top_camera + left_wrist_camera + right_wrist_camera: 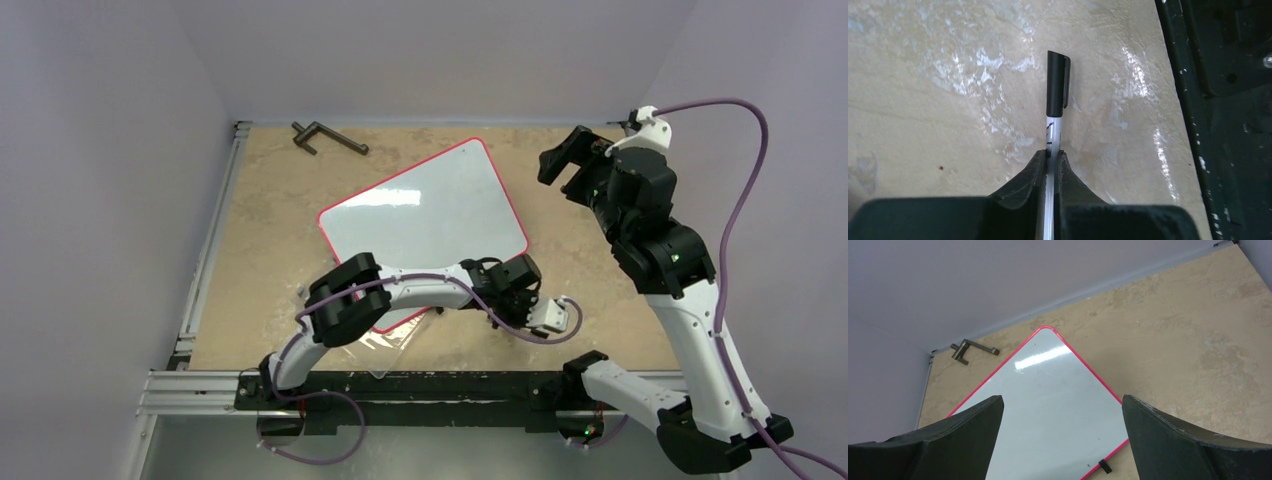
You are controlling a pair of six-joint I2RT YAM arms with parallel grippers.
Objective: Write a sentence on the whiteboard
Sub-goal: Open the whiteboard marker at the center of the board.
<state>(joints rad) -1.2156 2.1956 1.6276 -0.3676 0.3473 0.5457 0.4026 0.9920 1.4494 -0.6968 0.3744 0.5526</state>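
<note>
Left hand: I am clamping the left gripper tight on the white barrel of a marker, whose black cap is on.
Right hand: I am holding the right gripper spread wide and empty, raised near the whiteboard.
Whiteboard: lying blank and skewed mid-table, with no sentence on it yet.
Doubt: the marker is possibly resting on the table, but I cannot tell.
Doing it well: I am aiming to pull the cap straight off along the barrel, left grip firm.

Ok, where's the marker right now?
Left wrist view: the capped marker is clamped in the left gripper, over bare tabletop just off the whiteboard's near edge.
</note>
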